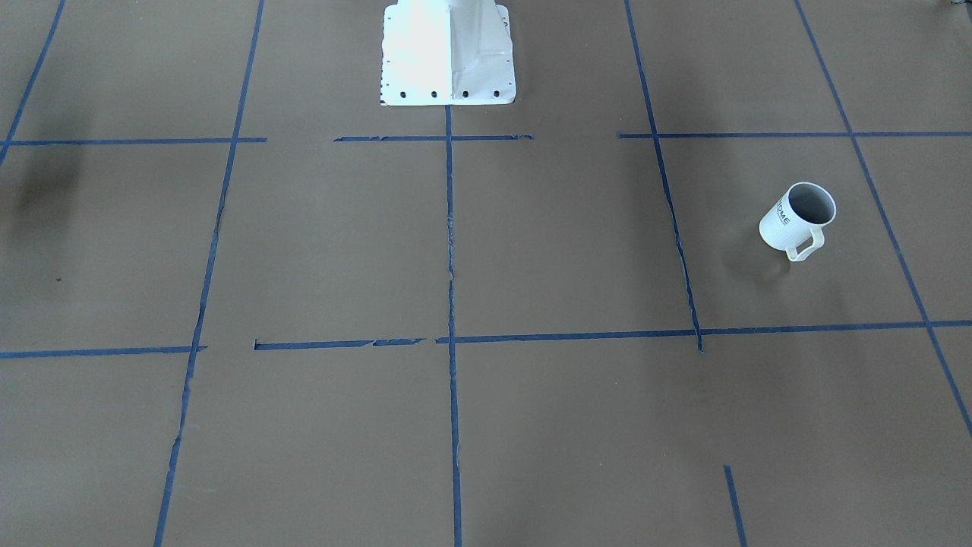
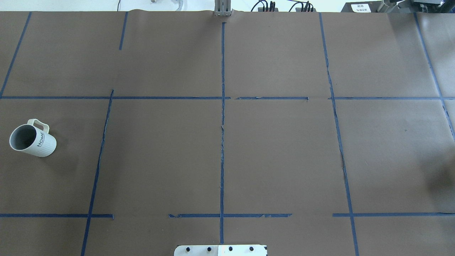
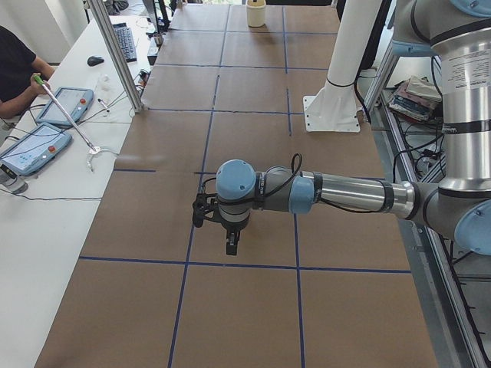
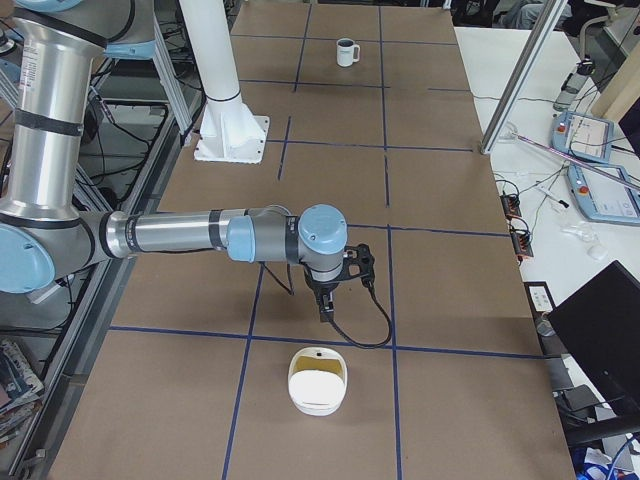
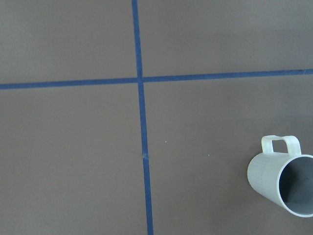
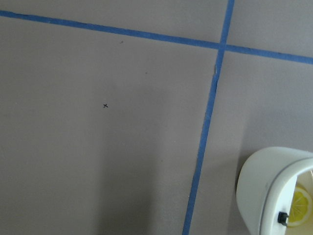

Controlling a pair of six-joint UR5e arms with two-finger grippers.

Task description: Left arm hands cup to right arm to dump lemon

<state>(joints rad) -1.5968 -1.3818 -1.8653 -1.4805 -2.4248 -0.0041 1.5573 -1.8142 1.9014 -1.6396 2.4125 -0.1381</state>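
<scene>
The brown table point(image 2: 277, 153) was gridded with blue tape point(image 2: 223, 142). Only the side views caught the left gripper point(image 3: 231, 244) and right gripper point(image 4: 325, 308); whether either was spread or pressed together couldn't be told. The cup point(image 2: 33, 138), white, smooth and lettered HOME, stood upright at the robot's far left.

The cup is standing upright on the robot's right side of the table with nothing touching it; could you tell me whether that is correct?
Not quite: the cup stands upright on the robot's left side of the table, not its right, as the overhead exterior view shows at its left edge. Nothing is touching it.
</scene>
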